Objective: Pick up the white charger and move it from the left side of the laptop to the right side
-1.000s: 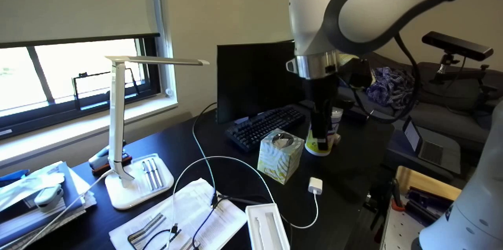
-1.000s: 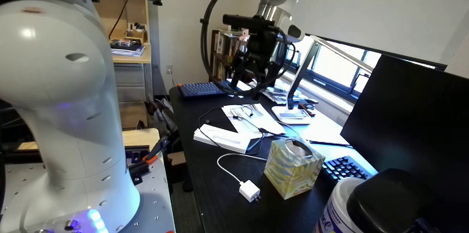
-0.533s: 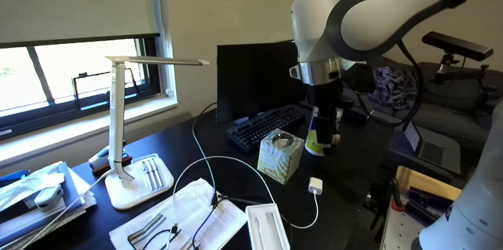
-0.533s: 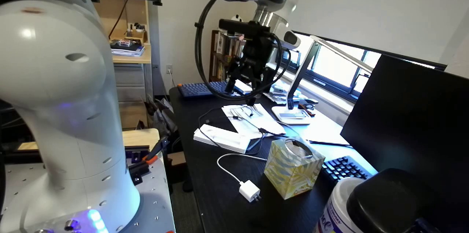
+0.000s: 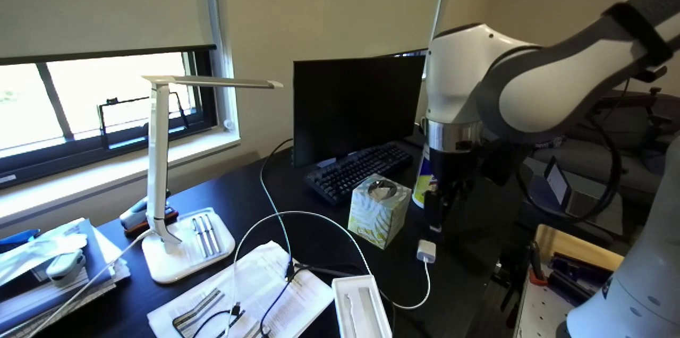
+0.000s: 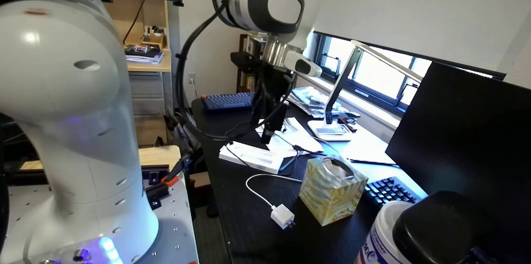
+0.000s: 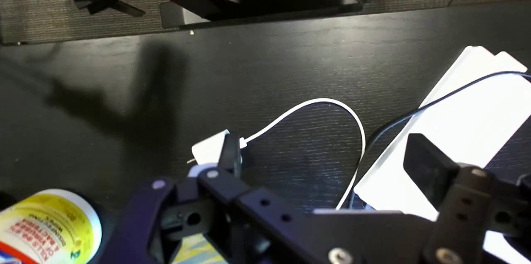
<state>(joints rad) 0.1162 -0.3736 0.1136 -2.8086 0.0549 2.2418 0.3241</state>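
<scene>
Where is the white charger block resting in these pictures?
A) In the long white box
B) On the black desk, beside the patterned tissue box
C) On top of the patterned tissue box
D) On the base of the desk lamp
B, since in both exterior views the white charger block lies on the black desk with a gap between it and the patterned tissue box.

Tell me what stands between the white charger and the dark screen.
From the white charger: the tissue box, then the black keyboard by the dark screen, as both exterior views show.
</scene>
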